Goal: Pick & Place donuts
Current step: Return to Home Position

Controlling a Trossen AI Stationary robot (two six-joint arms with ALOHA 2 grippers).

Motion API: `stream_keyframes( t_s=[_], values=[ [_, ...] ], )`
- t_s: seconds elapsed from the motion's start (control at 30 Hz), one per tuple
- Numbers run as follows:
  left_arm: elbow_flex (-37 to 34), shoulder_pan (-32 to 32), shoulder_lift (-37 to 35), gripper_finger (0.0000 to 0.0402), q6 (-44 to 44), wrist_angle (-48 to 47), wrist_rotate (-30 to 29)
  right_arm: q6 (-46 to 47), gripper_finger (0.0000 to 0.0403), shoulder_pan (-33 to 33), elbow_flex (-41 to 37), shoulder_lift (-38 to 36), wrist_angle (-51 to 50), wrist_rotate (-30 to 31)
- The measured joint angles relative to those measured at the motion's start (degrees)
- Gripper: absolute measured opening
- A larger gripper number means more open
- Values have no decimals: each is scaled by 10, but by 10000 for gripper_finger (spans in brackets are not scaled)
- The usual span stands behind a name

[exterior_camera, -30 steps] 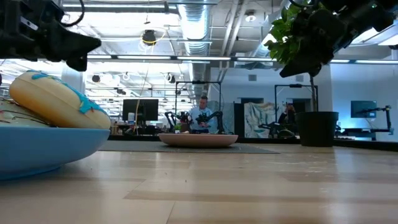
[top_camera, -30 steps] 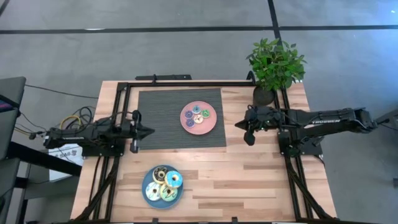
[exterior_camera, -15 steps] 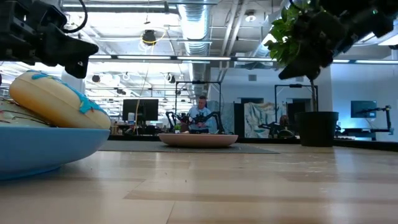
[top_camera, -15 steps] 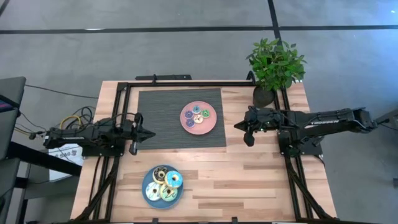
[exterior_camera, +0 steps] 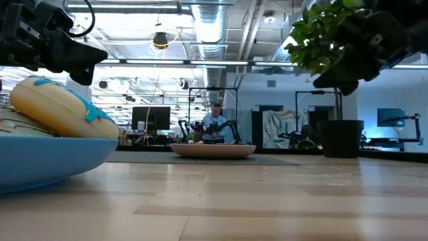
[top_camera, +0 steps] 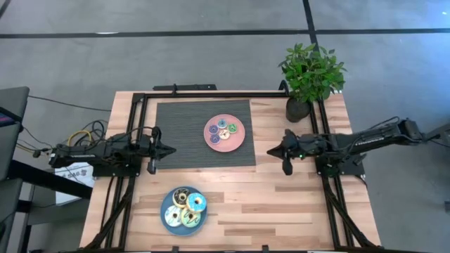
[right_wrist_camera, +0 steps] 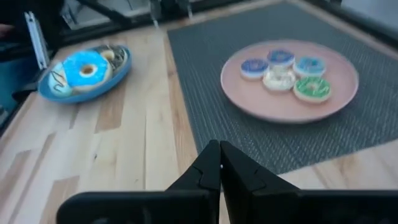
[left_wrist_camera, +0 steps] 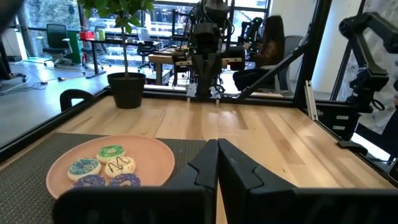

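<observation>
**While the arms go home, every donut lies on a plate**

Since a moment ago the right arm has folded lower and drawn back toward its base. The right claw (top_camera: 271, 151) now hangs over the bare tabletop (top_camera: 281, 211) just beside the dark mat (top_camera: 179, 130), a little nearer to the blue plate's side than before. The left claw (top_camera: 167, 149) has hardly moved and points over the opposite border of the mat. Both claws have their fingers pressed together and carry nothing. Five small donuts (top_camera: 223, 133) sit on the pink plate (top_camera: 209, 135) on the mat. Four big donuts (top_camera: 197, 204) lie close together on the blue plate (top_camera: 163, 208), well apart from the pink one. I see no donut loose on the tabletop, so I judge the sorting finished; only parking the arms remains.
</observation>
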Motion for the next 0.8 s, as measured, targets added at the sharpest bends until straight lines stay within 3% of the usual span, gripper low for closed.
stream_keyframes(
  t_s=[0.43, 0.57, 0.8],
  values=[
    [0, 0, 0, 0, 0, 0, -1, -34, 0, 20, -123, -333, -18, -7],
    [0, 0, 0, 0, 0, 0, -1, -68, 0, 23, -129, -440, -75, -8],
    [0, 0, 3, 0, 0, -1, -1, -128, 0, -7, -131, -442, -110, -26]
  ],
)
